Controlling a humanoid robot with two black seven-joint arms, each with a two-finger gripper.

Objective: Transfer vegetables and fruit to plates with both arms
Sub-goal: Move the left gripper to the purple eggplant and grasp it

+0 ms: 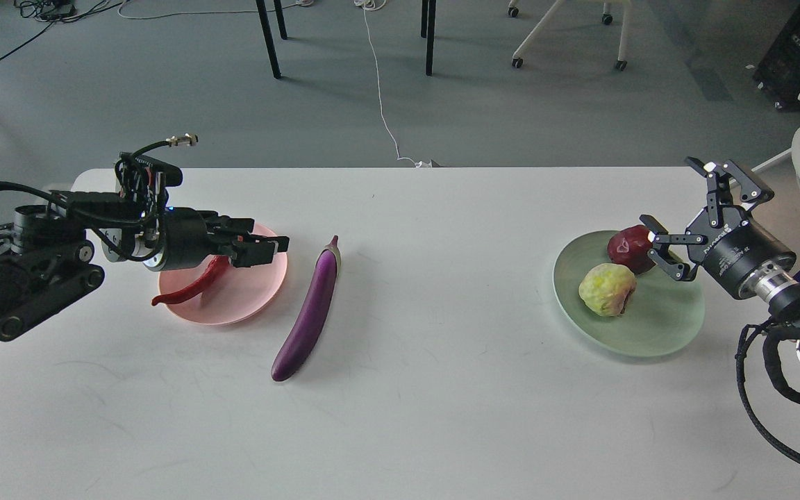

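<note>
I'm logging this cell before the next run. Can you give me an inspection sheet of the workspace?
Surface: white table, faint scuffs.
Job's things: red chili on pink plate, tip overhanging; eggplant on the table; dark red fruit and yellow-green fruit on green plate.
Clutter: nothing seen.
Grippers: left gripper over pink plate, empty; right gripper open beside dark red fruit.
Cables: white floor cable.
Surroundings: chair legs.

eggplant [307,316]: glossy, smooth | chili [192,285]: shiny, wrinkled | yellow-green fruit [607,289]: bumpy, matt | table [414,389]: matt white
</note>
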